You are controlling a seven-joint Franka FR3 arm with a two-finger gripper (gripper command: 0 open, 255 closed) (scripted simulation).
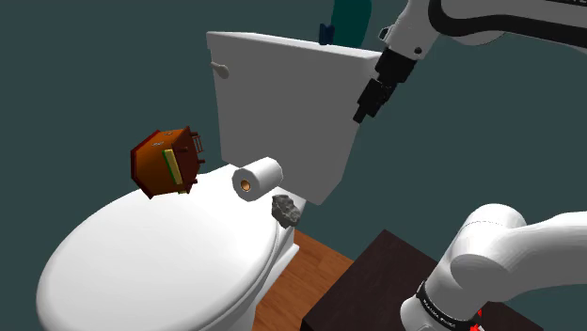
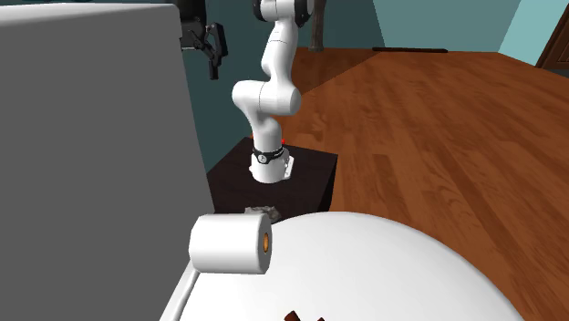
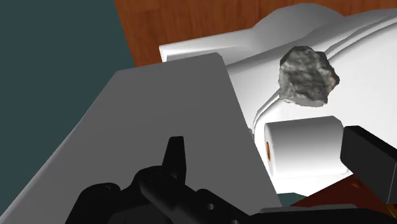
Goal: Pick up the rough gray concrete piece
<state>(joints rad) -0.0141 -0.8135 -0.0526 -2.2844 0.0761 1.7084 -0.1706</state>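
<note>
The rough gray concrete piece (image 1: 285,211) (image 2: 260,212) (image 3: 307,76) lies on the white toilet's rim, just past a toilet paper roll (image 1: 256,177) (image 2: 232,244) (image 3: 305,146) and below the tank's corner. My black gripper (image 1: 370,102) (image 2: 214,55) (image 3: 267,143) hangs high beside the tank's upper edge, well above the piece and apart from it. Its fingers (image 3: 175,156) stand wide apart with nothing between them.
The toilet tank (image 1: 282,103) (image 2: 91,137) (image 3: 165,127) rises right beside the gripper. A brown hexagonal object (image 1: 167,162) sits at the back of the closed toilet lid (image 1: 160,263) (image 2: 365,274). The dark stand (image 1: 376,282) (image 2: 315,178) rests on a wooden floor (image 2: 438,119).
</note>
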